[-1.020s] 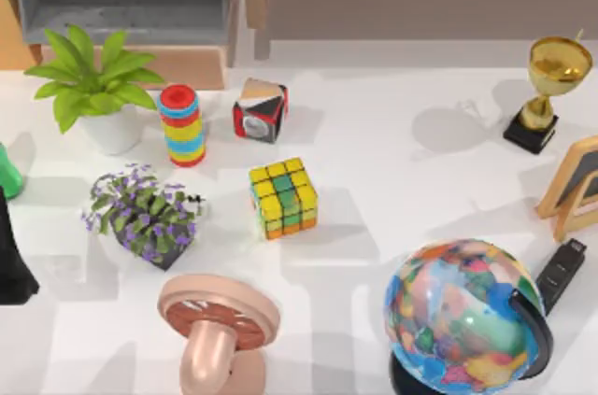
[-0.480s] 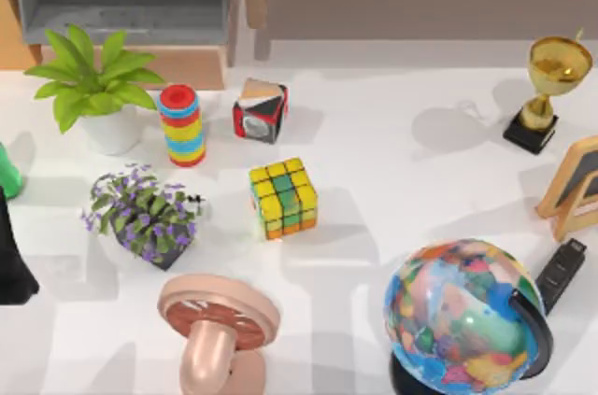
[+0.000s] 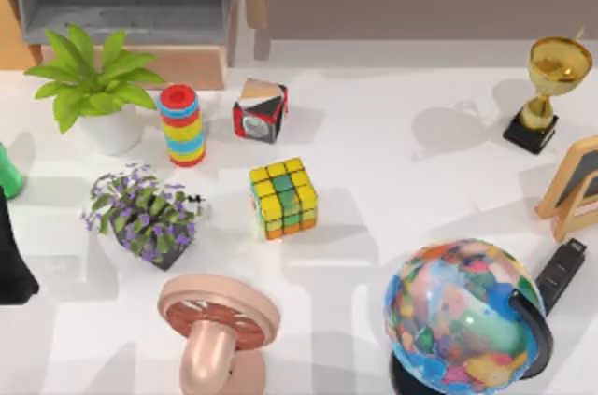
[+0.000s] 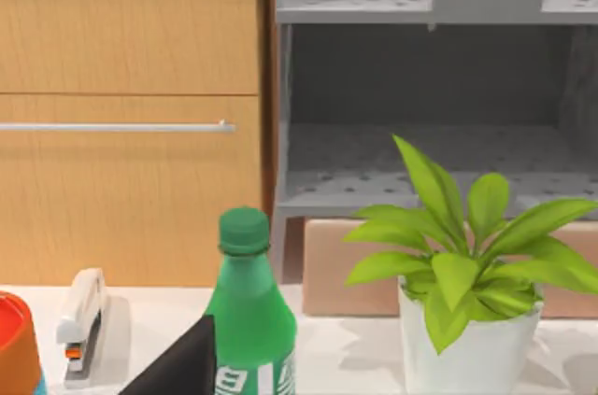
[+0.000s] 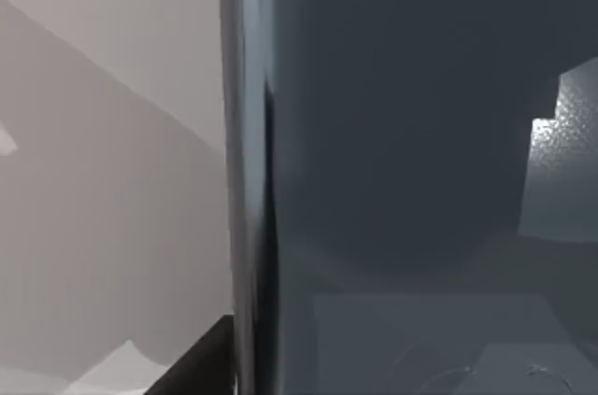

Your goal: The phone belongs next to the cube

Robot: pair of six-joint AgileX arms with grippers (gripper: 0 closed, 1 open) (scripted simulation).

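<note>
The cube (image 3: pixel 283 197), a colourful puzzle cube with yellow, green and orange tiles, stands near the middle of the table. The phone is out of view from above. In the right wrist view a glossy dark grey surface (image 5: pixel 402 152) with a thin pale edge sits very close; I cannot tell whether it is the phone. My left arm (image 3: pixel 11 260) is parked at the table's left edge, far from the cube. A black corner of it (image 4: pixel 177 367) shows in the left wrist view beside a green bottle (image 4: pixel 248 311).
Around the cube stand a purple flower pot (image 3: pixel 142 216), a striped ring stack (image 3: pixel 182 124), a black-and-red block (image 3: pixel 259 110) and a pink fan (image 3: pixel 217 325). A globe (image 3: pixel 462 316), a black stick gadget (image 3: pixel 561 274), a frame (image 3: pixel 575 188) and a trophy (image 3: pixel 551 87) occupy the right.
</note>
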